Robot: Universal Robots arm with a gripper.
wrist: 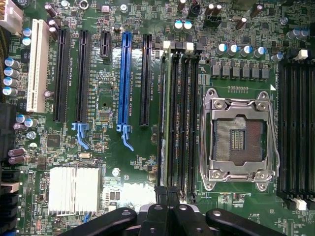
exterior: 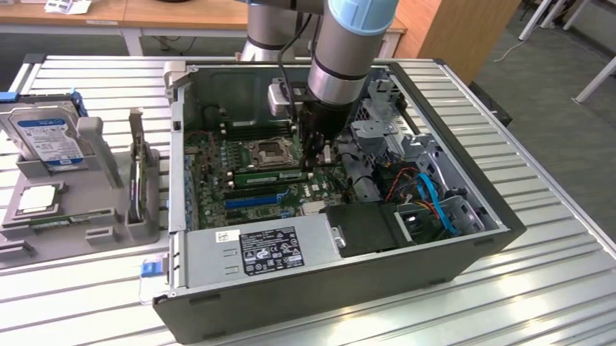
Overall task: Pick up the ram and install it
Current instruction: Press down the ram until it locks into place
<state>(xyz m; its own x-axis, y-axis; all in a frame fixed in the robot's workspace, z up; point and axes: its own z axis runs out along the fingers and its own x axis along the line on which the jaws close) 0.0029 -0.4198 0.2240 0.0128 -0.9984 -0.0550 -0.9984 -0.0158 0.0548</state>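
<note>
The ram is a long, thin green stick, and in the wrist view it is seen edge-on, so it reads as a narrow pale-green line. It stands upright in the outermost of the four parallel memory slots beside the processor socket. That slot is the one farthest from the socket and nearest the black and blue expansion slots. It runs the slot's full length, straight and level, between the white end clips. In the exterior view it is a green strip on the board inside the open case, just beside the socket.
</note>
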